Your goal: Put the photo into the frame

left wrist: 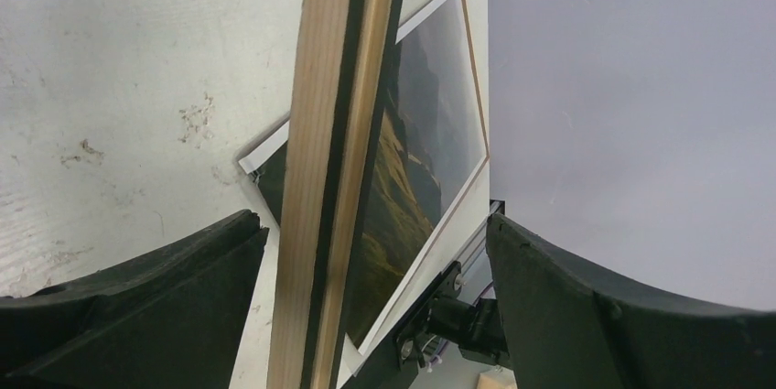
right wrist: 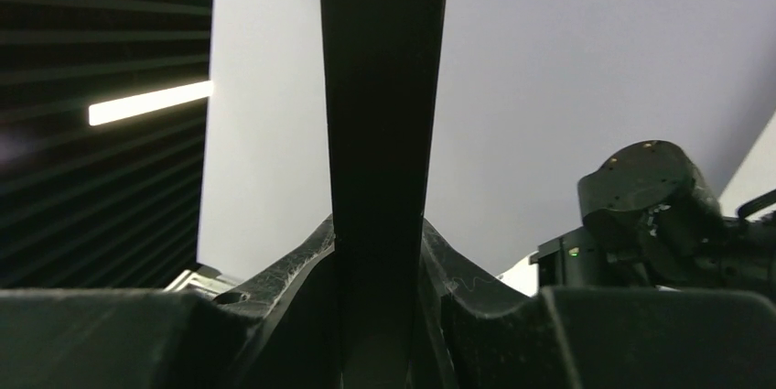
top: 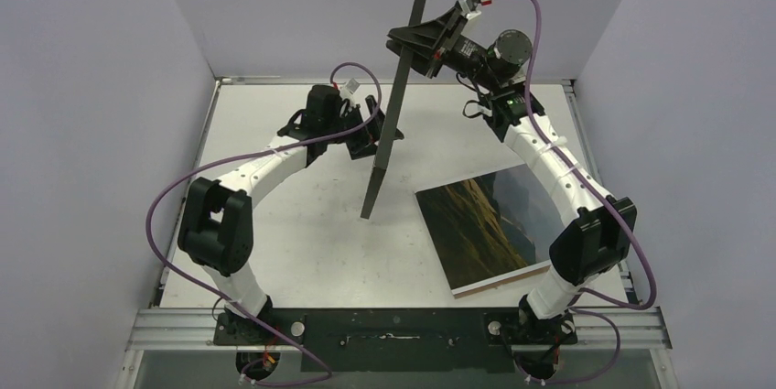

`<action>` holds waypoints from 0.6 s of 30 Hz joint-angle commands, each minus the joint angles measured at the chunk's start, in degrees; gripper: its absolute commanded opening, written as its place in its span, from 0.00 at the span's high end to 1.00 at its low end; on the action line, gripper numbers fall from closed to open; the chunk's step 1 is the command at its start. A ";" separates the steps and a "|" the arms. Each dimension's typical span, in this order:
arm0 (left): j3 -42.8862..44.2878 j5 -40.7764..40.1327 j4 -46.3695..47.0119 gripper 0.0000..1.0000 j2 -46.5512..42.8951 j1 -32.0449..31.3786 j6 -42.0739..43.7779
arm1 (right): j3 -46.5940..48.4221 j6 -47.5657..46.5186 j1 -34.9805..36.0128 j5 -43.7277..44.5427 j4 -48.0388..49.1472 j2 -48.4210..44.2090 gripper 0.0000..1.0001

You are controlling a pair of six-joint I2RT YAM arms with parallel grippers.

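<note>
The frame stands on edge in the air above the middle of the bench. It tilts a little, with its lower corner near the bench surface; whether that corner touches is unclear. The right gripper is clamped on the rim high up, fingers pressed to both faces. The left gripper sits lower, with its fingers spread to either side of the rim. One finger is close against the wood side and the other stands well off, so it holds nothing.

The frame looks stiff and fairly light, but it is large and held by one narrow pinch, so it is likely to swing or twist. A second hold low on the rim would steady it. If there is glass inside it would be fragile; seen edge-on, that cannot be told, nor can anything else it may hold.

The photo is not in the frame. It lies flat, picture side up, at the right near corner of the bench, under the right arm. A thin brown board shows along its near edge, apparently beneath it. The print looks thin, glossy and bendy, so it is probably slippery and easy to crease. It is best taken by an edge or corner, or lifted together with the board.
</note>
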 commanded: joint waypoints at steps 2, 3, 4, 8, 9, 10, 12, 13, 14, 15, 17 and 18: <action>0.79 -0.68 1.70 0.12 -0.57 0.53 0.37 | 0.84 8.99 -0.18 -1.39 14.21 -0.28 0.95; 0.78 -0.88 1.21 0.12 -0.62 0.74 0.84 | 0.86 8.89 -0.32 -1.51 13.90 -0.24 0.95; 0.78 -0.88 0.47 0.13 -0.68 1.00 1.24 | 0.86 8.82 -0.32 -1.64 13.61 -0.20 0.95; 1.60 1.00 0.96 0.22 -0.52 1.79 0.99 | -0.06 9.21 -0.39 -2.19 13.60 0.01 0.96; 1.73 1.67 1.52 0.25 -0.53 2.03 0.60 | -0.40 9.28 -0.40 -2.33 13.64 -0.01 0.96; 1.79 2.41 2.15 0.31 -0.66 2.29 0.16 | -0.90 9.42 -0.55 -2.36 13.76 -0.02 0.96; 1.35 2.66 3.39 0.39 -1.85 3.25 -1.50 | -1.55 9.82 -0.68 -2.59 14.12 -0.02 0.96; 0.25 3.29 5.70 0.40 -2.68 3.85 -2.58 | -1.92 10.06 -0.72 -2.62 14.13 -0.02 0.96; -0.69 3.72 7.22 0.43 -3.52 4.68 -3.67 | -2.24 10.10 -0.70 -2.57 13.98 -0.06 0.96; -1.39 4.47 7.72 0.45 -3.86 5.42 -4.36 | -2.41 10.15 -0.70 -2.62 13.73 -0.02 0.96; -1.72 6.93 11.15 0.52 -3.33 6.57 -5.34 | -2.77 10.31 -0.70 -2.27 13.65 0.06 0.96; -1.23 7.92 11.70 0.53 -2.78 6.65 -5.36 | -2.77 10.51 -0.70 -2.07 13.88 0.25 0.96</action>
